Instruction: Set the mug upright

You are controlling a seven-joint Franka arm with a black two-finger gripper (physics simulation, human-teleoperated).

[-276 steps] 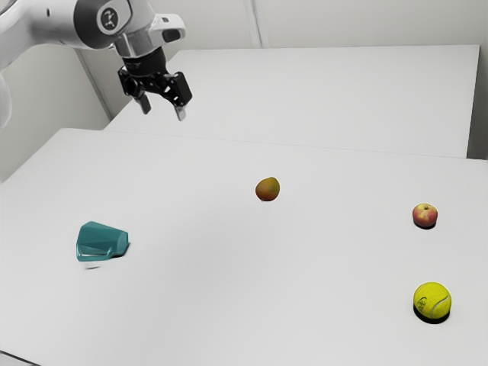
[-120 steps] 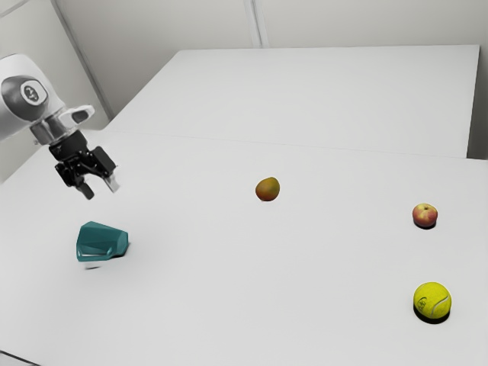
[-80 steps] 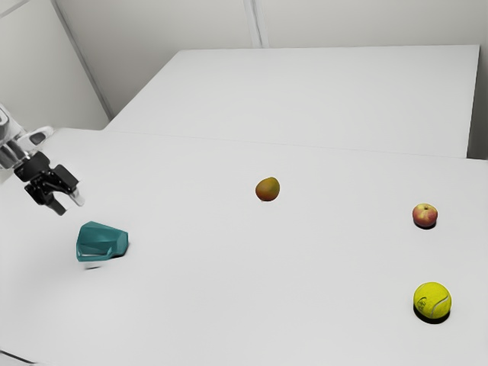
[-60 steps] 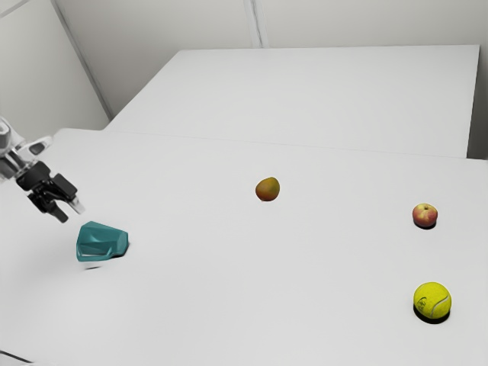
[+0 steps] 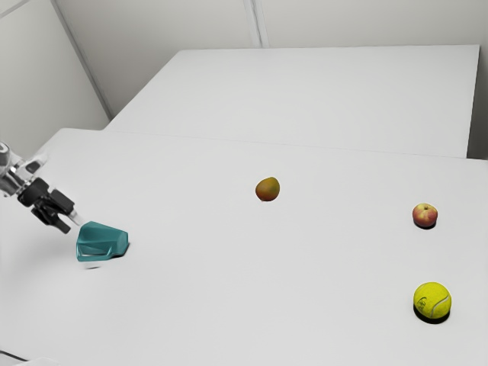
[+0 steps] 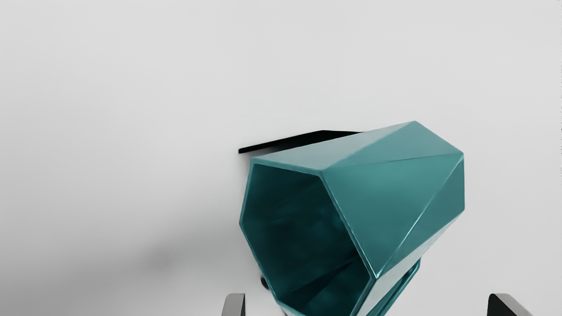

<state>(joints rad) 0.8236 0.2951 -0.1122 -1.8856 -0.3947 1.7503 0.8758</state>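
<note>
1. At about half past eight from the exterior view's centre (twelve at its top): gripper (image 5: 71,225), small beside the left edge.
2. Arm (image 5: 11,177) enters at nine o'clock; just the hand end in sight. Hand tilted, not plumb, fingers slanting down toward between four and five. Height over table (image 5: 229,305): can't judge.
3. End effector open. Wrist view: fingertips (image 6: 233,306) wide apart, nothing pinched. Mug reaches in partway between them, nearer one finger; no contact seen there.
4. Mug (image 5: 102,242) on its side on the table, at four o'clock from the gripper, close by. Teal, faceted. Mouth faces roughly nine, base roughly three. Wrist view looks partly into the dark hollow; part of what seems the handle (image 6: 401,285) shows on the side toward the fingers.
5. Mango (image 5: 268,189), or similar fruit: near the view's centre, between two and three from the mug, well apart.
6. Apple (image 5: 425,215): just past three from the mango.
7. Tennis ball (image 5: 432,300): six o'clock from the apple, also on the table.
</note>
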